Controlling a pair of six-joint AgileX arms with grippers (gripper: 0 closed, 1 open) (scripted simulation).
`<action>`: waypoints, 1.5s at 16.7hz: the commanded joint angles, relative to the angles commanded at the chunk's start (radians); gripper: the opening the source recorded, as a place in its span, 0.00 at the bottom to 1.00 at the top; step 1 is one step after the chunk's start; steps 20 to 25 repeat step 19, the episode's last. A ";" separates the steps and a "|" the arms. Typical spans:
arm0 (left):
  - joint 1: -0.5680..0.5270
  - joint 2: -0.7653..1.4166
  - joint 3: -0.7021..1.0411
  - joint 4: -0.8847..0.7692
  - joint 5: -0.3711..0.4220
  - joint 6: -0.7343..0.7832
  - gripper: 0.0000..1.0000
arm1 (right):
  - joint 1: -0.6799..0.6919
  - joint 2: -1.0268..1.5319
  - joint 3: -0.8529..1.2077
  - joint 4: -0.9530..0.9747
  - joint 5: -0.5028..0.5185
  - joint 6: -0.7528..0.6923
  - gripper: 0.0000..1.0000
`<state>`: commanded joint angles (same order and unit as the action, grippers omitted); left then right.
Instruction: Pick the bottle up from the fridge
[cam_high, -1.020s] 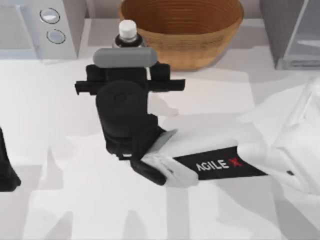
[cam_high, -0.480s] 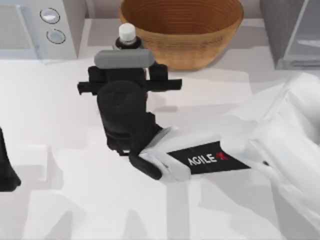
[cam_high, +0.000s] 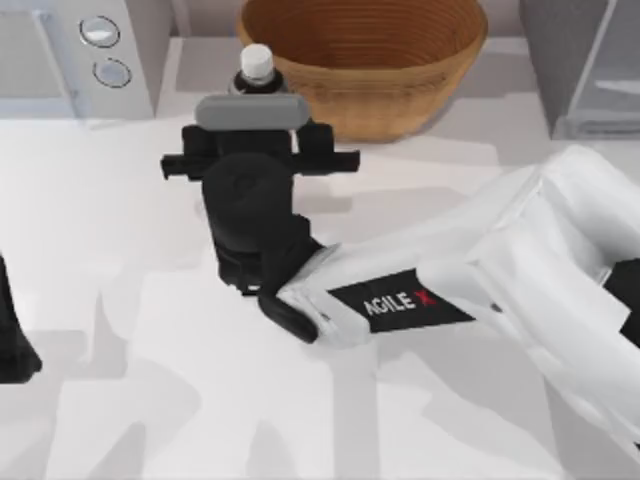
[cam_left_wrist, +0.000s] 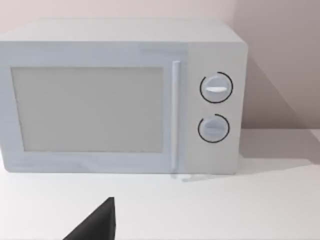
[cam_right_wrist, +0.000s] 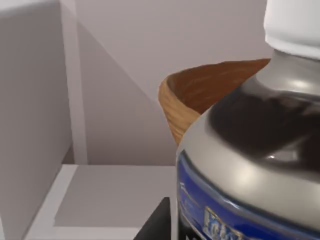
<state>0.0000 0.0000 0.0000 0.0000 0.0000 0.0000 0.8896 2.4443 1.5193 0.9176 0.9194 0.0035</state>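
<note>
Bottle (cam_high: 256, 64) upright beside wicker bowl (cam_high: 380, 60) — right gripper (cam_high: 247, 125) at it.

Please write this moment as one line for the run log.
right claw: holding small white-capped bottle | bottle: held up between white two-knob box and wicker bowl, not in grey fridge | left arm: parked, left edge

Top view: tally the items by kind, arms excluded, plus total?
Bottle: 1
Wicker bowl: 1
Microwave, white with two knobs: 1
Fridge, grey: 1
Total: 4
</note>
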 joint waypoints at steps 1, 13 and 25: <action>0.000 0.000 0.000 0.000 0.000 0.000 1.00 | 0.000 0.000 0.000 0.000 0.000 0.000 0.08; 0.000 0.000 0.000 0.000 0.000 0.000 1.00 | 0.000 0.000 0.000 0.000 0.000 0.000 0.98; 0.000 0.000 0.000 0.000 0.000 0.000 1.00 | 0.000 0.000 0.000 0.000 0.000 0.000 1.00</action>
